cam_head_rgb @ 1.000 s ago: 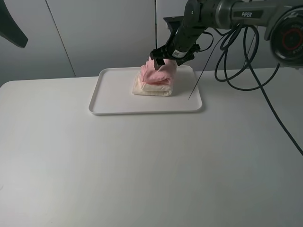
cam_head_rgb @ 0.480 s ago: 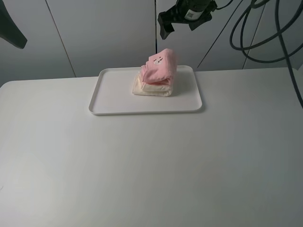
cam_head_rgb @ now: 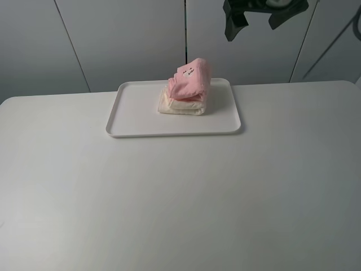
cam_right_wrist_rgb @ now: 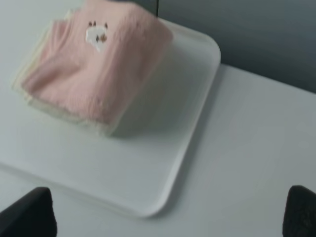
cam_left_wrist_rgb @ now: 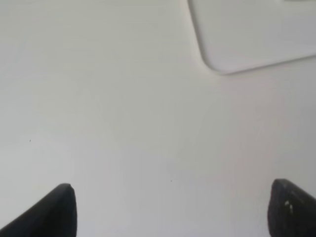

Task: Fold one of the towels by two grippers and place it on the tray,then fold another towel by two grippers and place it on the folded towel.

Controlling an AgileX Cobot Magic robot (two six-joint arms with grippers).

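A folded pink towel (cam_head_rgb: 190, 80) lies on top of a folded cream towel (cam_head_rgb: 179, 105) at the back right of the white tray (cam_head_rgb: 141, 121). My right gripper (cam_head_rgb: 256, 20) is open and empty, high above the tray's back right corner. In the right wrist view the pink towel (cam_right_wrist_rgb: 94, 69) sits on the cream towel (cam_right_wrist_rgb: 64, 113) on the tray (cam_right_wrist_rgb: 148, 173), well clear of my gripper (cam_right_wrist_rgb: 165, 217). My left gripper (cam_left_wrist_rgb: 173, 212) is open and empty over bare table, near a tray corner (cam_left_wrist_rgb: 247, 39). It is out of the exterior view.
The white table (cam_head_rgb: 180, 197) spreads wide in front of the tray. Grey wall panels (cam_head_rgb: 113, 39) stand right behind the table's back edge.
My right gripper has let go of the pink towel and risen up and to the right, away from the tray. The left arm's dark shape has left the upper left corner.
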